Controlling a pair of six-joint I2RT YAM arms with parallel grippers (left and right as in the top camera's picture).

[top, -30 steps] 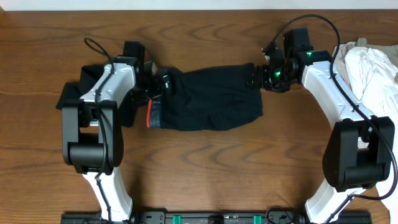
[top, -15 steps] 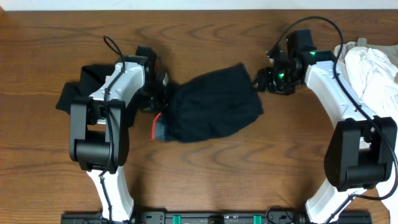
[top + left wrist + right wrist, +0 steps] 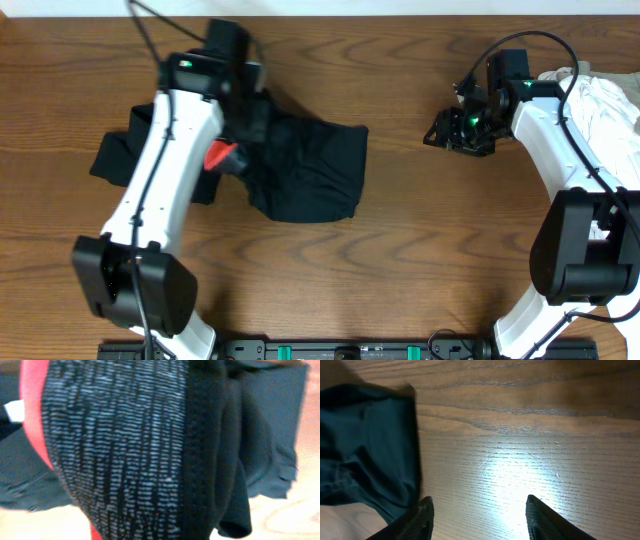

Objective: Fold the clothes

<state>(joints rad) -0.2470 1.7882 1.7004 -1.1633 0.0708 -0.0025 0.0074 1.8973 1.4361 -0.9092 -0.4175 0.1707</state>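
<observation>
Boxer briefs (image 3: 305, 170): dark navy-black soft cloth, bunched in a creased heap on the table (image 3: 400, 260), left of centre. The waistband (image 3: 221, 155) shows orange-red at the heap's left end, right beside the left arm.

Left gripper (image 3: 245, 135): jaws closed, clamped on the boxer briefs at the waistband end. Its fingers aren't visible in any view.

Right gripper (image 3: 445, 132): well apart from the boxer briefs, over bare wood on the right. Jaws apart, nothing between them.

View differences:
- Overhead is the only view with the full layout: 2 arms, a black shirt (image 3: 115, 160) partly under the left arm at the far left, and white/beige garments (image 3: 600, 100) piled at the right edge.
- Left wrist is filled with cloth at close range. It shows the waistband's grey-flecked knit (image 3: 115, 445), the orange-red strip (image 3: 32, 410) and a small white patch (image 3: 14, 410); overhead shows only the orange-red of that detail. There's a sliver of wood at bottom right.
- Right wrist shows both fingertips (image 3: 422, 517) spread over lit wood, with dark cloth (image 3: 365, 445) at the frame's left. Can't tell which garment.

Orientation: the heap is wider than deep. Long axis runs roughly left-right across the table, tilted slightly. Waistband end points left, loose end points right toward the right gripper.
</observation>
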